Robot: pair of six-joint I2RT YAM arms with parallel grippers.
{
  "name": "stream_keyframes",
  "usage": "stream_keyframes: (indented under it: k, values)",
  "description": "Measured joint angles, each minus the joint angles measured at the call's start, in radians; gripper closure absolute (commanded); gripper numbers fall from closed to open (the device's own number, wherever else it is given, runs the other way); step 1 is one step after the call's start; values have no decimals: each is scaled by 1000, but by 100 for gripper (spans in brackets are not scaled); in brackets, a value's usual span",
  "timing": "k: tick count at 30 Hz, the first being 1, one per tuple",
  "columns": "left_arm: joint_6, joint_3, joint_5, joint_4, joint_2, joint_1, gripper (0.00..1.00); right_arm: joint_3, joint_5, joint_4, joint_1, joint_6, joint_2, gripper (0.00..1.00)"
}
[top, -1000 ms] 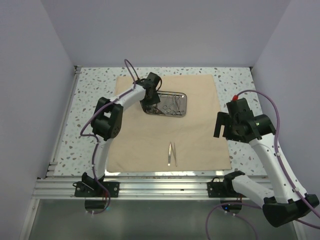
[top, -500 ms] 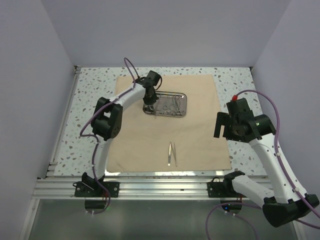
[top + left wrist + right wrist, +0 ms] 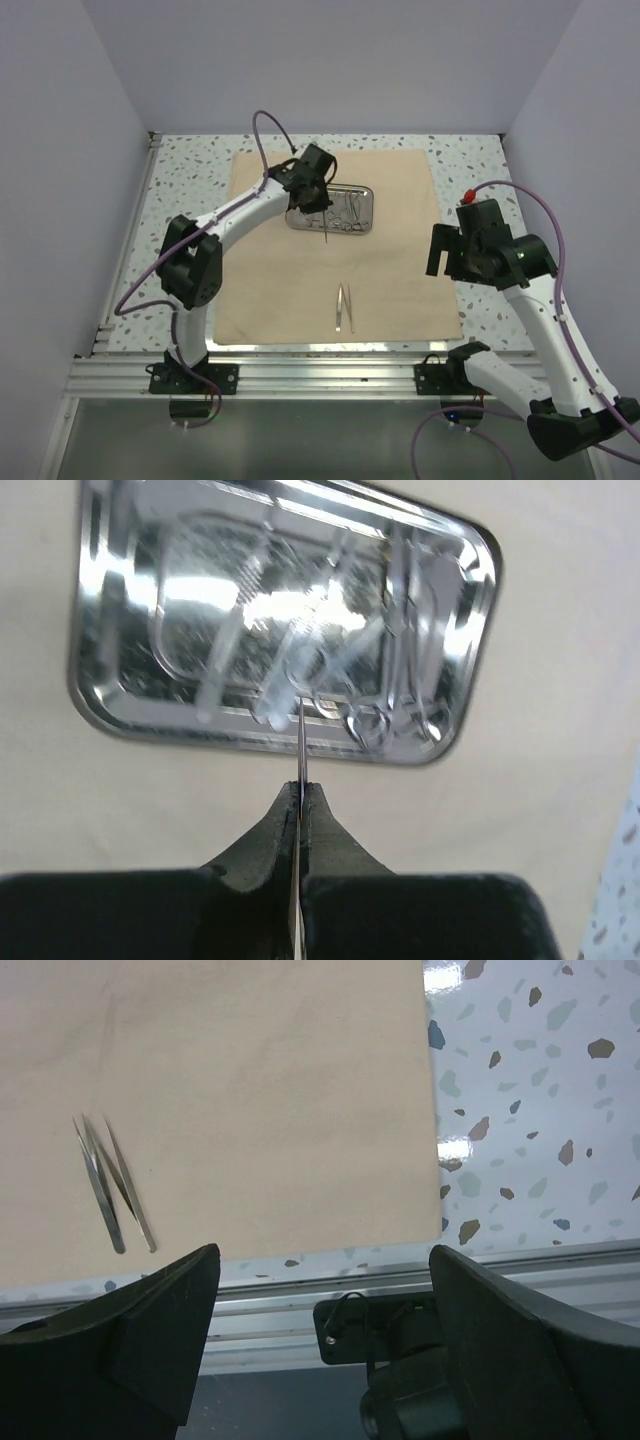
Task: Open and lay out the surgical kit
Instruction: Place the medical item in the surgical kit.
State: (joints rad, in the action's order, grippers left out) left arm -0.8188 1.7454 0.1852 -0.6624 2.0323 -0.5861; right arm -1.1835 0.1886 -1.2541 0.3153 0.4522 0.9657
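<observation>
Step in hand: emptying the tray, one piece at a time, onto the opened cloth.
Cloth wrap (image 3: 390, 270): spread flat on the worktop (image 3: 190, 170).
Steel tray (image 3: 140, 720): on the cloth toward 12 o'clock, a little to the 9 o'clock side of centre.
Ring-handled instruments (image 3: 395, 720): lying in the tray with other slim pieces, blurred by glare.
Tweezers (image 3: 345, 307): two pairs, already laid side by side on the cloth toward 6 o'clock.
Left tool (image 3: 300, 790): over the tray's 6 o'clock rim, fingers pinched tight on a slim instrument (image 3: 300, 735).
Slim instrument: seen edge-on, its free end over the tray's near rim; its kind cannot be told, nor whether it touches the tray.
Right tool (image 3: 322, 1255): fingers spread wide, holding nothing, above the cloth's 3 o'clock edge.
Progress, as judged: wrap open, laying out partly done, most pieces yet to come out.
Next move calls for: carrying the piece toward 6 o'clock and setting it beside the tweezers, not on them.
Risk: the grip is thin, so the piece could twist or slip.
</observation>
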Motion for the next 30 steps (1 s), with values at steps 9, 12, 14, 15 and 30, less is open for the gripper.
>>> stream_keyframes:
  k: [9, 12, 14, 15, 30]
  values:
    - [-58, -286, -70, 75, -175, -258, 100, 0, 2, 21, 0, 11, -37, 10]
    - [-90, -361, -81, 84, -175, -266, 100, 29, 0, 23, 0, 2, -79, 10]
    - [-108, -393, -81, 88, -174, -272, 100, 44, -6, 19, 1, -1, -98, 10]
    - [-116, -403, -80, 90, -173, -280, 100, 48, -12, 19, 1, -1, -103, 10]
    - [-179, -398, -72, 76, -162, -357, 30, 60, -27, 21, 5, -1, -61, 10]
